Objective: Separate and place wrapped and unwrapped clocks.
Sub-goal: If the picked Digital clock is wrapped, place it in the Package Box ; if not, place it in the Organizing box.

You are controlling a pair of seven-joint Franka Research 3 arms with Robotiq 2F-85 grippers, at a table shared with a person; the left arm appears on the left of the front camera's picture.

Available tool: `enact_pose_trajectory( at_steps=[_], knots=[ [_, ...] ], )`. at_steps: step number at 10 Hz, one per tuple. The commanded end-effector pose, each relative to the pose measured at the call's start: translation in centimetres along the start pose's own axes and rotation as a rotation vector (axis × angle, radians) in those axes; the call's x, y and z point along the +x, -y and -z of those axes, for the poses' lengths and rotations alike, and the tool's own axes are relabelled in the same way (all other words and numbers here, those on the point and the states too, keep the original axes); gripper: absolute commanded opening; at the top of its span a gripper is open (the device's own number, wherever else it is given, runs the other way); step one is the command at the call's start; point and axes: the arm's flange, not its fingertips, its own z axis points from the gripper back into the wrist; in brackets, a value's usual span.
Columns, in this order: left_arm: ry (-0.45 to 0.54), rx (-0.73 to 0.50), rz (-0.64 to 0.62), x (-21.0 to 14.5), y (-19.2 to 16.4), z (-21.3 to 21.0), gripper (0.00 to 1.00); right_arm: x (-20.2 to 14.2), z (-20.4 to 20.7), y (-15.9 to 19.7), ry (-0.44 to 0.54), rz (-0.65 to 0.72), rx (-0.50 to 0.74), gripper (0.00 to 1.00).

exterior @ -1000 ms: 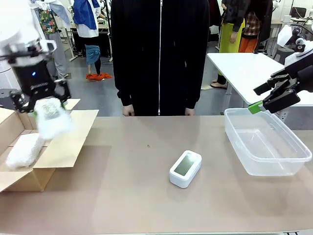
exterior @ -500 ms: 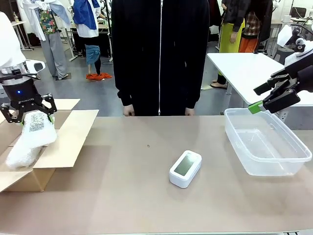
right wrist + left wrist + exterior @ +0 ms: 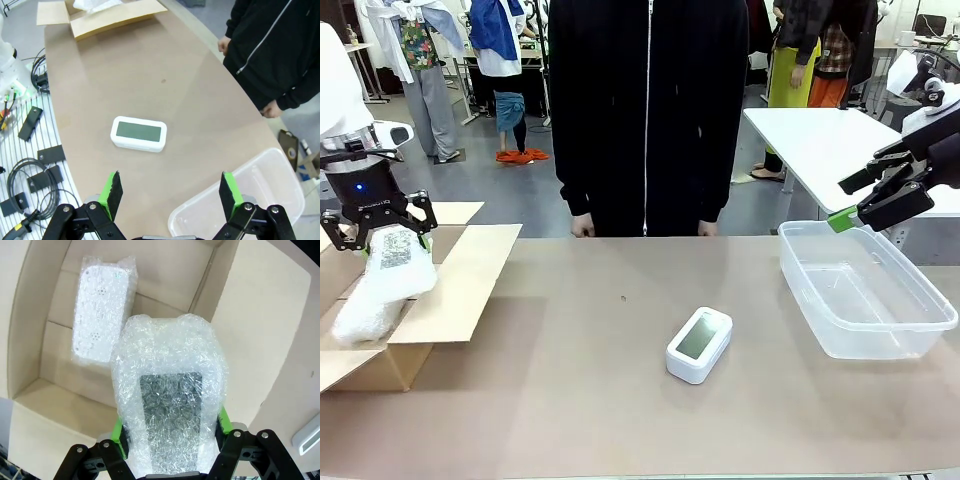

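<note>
My left gripper (image 3: 378,228) is shut on a bubble-wrapped clock (image 3: 398,262), which hangs over the open cardboard box (image 3: 460,290) at the table's left end. In the left wrist view this wrapped clock (image 3: 170,405) sits between the green pads (image 3: 118,432), above the box (image 3: 55,375). A second wrapped clock (image 3: 102,305) lies on the box floor, also visible from the front (image 3: 358,318). The bare white clock (image 3: 699,344) lies screen up at mid-table, also seen below the right wrist (image 3: 138,133). My right gripper (image 3: 855,198) hovers open above the clear tub's far left corner; its fingers (image 3: 170,192) hold nothing.
The clear plastic tub (image 3: 800,270) stands with nothing in it at the right end, and its near corner shows in the right wrist view (image 3: 240,200). A person in a black jacket (image 3: 645,110) stands at the far edge, hands low. Cables and black parts (image 3: 30,170) lie off the table's near side.
My left gripper carried the wrapped clock leftward from above the box flap to over the box opening, then held still. The right gripper and the bare clock have not moved.
</note>
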Motion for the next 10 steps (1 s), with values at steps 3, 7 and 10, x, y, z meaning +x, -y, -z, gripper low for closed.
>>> enact_pose_trajectory(
  at_steps=[3, 7, 10],
  knots=[
    [-0.046, 0.050, 0.039, 3.6, -1.4, 0.7, 0.79, -0.1, 0.2, 0.2, 0.015, -0.002, 0.021, 1.00],
    [-0.013, 0.063, 0.185, 8.1, -1.5, 2.4, 0.79, -0.1, 0.2, 0.2, 0.015, -0.002, 0.021, 1.00],
    [-0.012, 0.045, 0.165, 11.1, -0.9, 3.8, 0.79, -0.1, 0.2, 0.2, 0.015, -0.002, 0.021, 1.00]
  ],
)
